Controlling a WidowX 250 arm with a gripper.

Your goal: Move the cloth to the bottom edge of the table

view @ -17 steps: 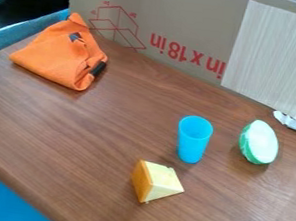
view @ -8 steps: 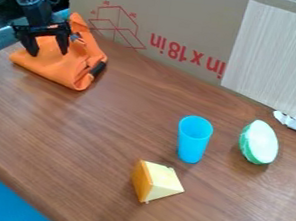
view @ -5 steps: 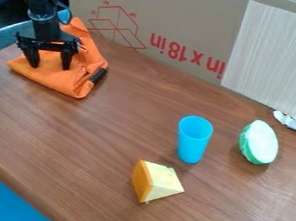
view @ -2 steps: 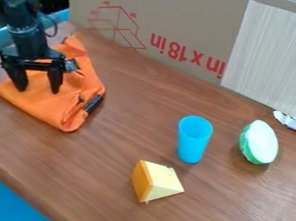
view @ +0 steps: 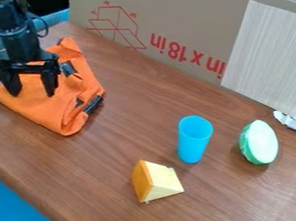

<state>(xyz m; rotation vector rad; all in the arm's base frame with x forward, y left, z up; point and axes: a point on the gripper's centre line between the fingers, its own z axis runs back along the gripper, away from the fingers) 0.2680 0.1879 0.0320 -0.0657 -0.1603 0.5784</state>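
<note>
My gripper [view: 30,91] is at the upper left of the camera view, open, with its two fingers apart and their tips against the top of the orange cloth [view: 67,106]. The cloth lies folded on the brown table [view: 128,130], a black strip along its right side. Part of its left half is hidden behind the gripper. Between the cloth's lower corner and the table's bottom edge [view: 15,180] there is a stretch of wood.
A blue cup [view: 192,143] stands right of centre, with a cheese wedge [view: 156,182] below and left of it. Farther right lies a green and white half-round piece [view: 260,142]. A cardboard panel [view: 168,14] borders the table's back.
The gripper came in from the upper left onto the cloth, then moved down the view. The cloth slid with it toward the bottom edge and flattened somewhat. Cup, wedge and half-round piece stayed put.
</note>
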